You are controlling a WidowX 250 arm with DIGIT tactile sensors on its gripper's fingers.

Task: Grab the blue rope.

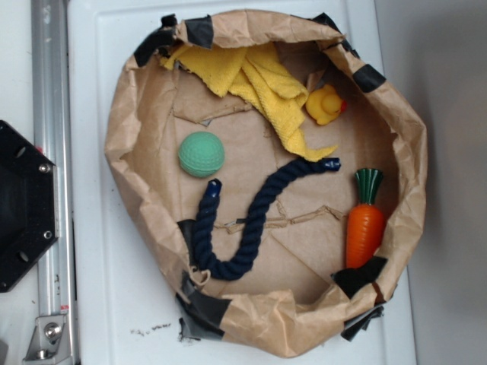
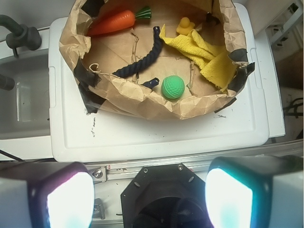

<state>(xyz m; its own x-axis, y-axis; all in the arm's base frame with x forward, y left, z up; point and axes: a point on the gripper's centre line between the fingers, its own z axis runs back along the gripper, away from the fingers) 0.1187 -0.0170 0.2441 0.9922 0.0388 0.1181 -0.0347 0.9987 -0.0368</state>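
blue rope (image 1: 245, 228) lies in a u-shaped curve on the floor of the crumpled brown paper bag (image 1: 122, 114), lower centre of the exterior view, w/ one taped end near the green ball (image 1: 202, 154) and the other end up right, just by the yellow cloth (image 1: 266, 87). in the wrist view the rope sits upper centre, partly hidden behind the bag's near wall.

hand (image 2: 149, 199) is at the bottom of the wrist frame, pads (image 2: 70, 199) wide apart, holding nothing, well short of the bag & above the white surface (image 2: 156, 137).

best plan imo: clear the near paper wall first, then drop onto the straight mid-stretch of the rope, jaws set across the strand, not along it. keep off the toy carrot (image 1: 365, 224) at right and the rubber duck (image 1: 326, 105) up top. the bottom of the u sits close to the bag wall, so it's prob a worse pick. rope is soft, so close fully.
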